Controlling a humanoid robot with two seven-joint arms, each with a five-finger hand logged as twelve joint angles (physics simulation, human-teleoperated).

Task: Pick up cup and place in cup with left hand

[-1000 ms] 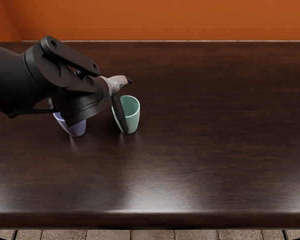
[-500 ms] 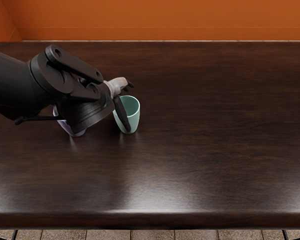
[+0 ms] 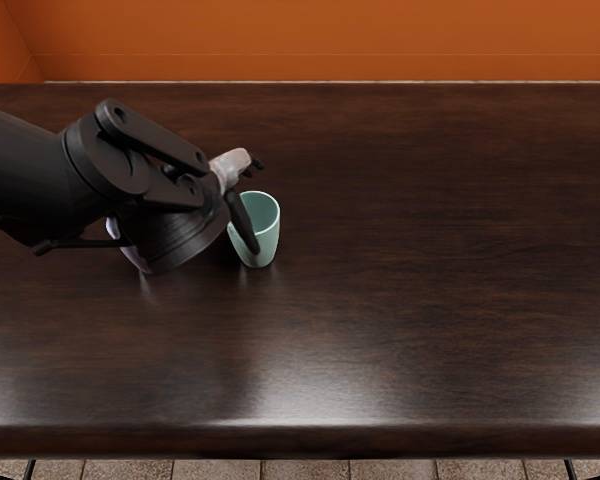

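L hand (image 3: 229, 172) nr upright grn cup (image 3: 267, 233)

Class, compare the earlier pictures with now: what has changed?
The black left arm has shifted slightly right and down in the picture, now covering more of the pale purple cup. Its hand barely moved; no grasp or release can be made out. The pale green cup stayed put.

Place: simulated indoor room, kinda dining-ish, but honestly can't tell if it's home, kitchen or café
Wall (image 3: 310, 35): plain orange at 12 o'clock, corner around 10
Table (image 3: 430, 300): big dark wood top, pretty shiny toward 6
Floor (image 3: 305, 471): greyish-brown tiles peeking out at 6
Cup (image 3: 267, 240): pale green, toward 9, kinda homey
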